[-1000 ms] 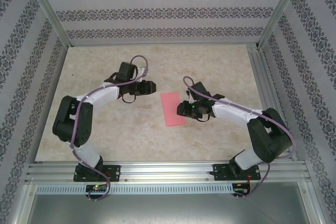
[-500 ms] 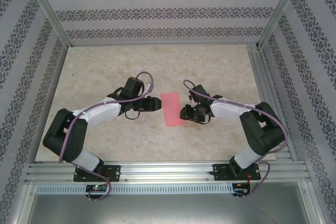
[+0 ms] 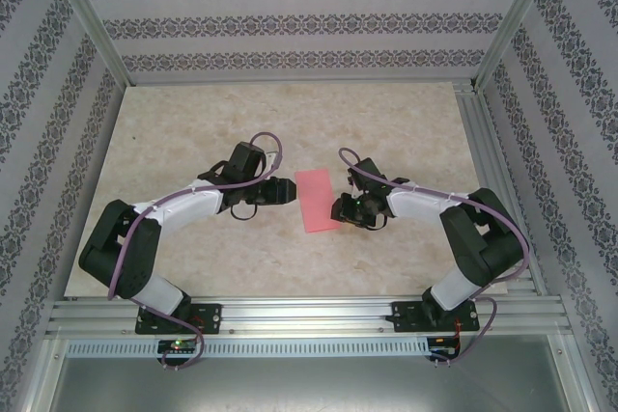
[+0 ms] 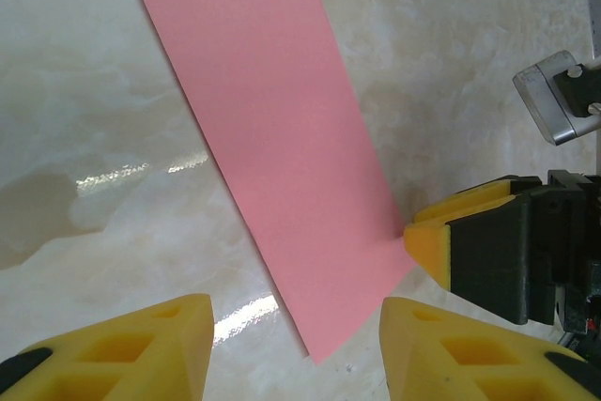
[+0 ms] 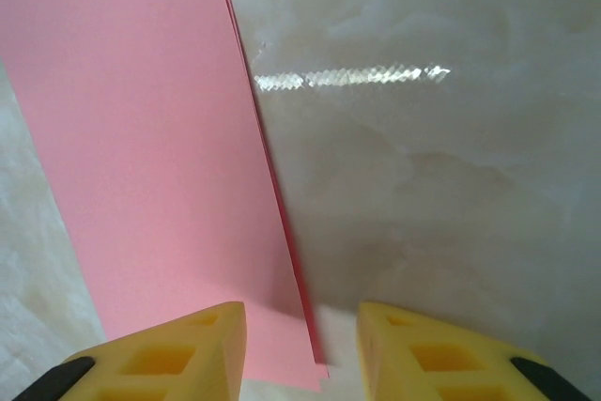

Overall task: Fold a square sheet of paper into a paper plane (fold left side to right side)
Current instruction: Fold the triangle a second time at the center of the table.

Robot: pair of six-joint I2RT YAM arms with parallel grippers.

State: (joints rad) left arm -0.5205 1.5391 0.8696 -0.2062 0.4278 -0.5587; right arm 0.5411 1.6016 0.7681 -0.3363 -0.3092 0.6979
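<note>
The pink-red sheet of paper [image 3: 316,200] lies flat on the table as a narrow rectangle, folded in half. In the right wrist view the paper [image 5: 150,157] shows two layers along its right edge, slightly offset. My left gripper [image 3: 286,190] is open just left of the sheet, and the paper's near corner [image 4: 272,147] lies below its yellow fingertips [image 4: 296,324]. My right gripper [image 3: 338,207] is open at the sheet's right edge, its fingers [image 5: 300,326] straddling the layered edge. One right fingertip [image 4: 434,234] touches the paper's edge in the left wrist view.
The marble-pattern tabletop [image 3: 193,132] runs to patterned walls at the back and both sides. An aluminium rail [image 3: 309,315] carrying both arm bases crosses the near edge.
The left arm swung in, bringing its gripper above the table near the paper's left edge. The right gripper shifted slightly along the right edge. The paper has stayed in place.
</note>
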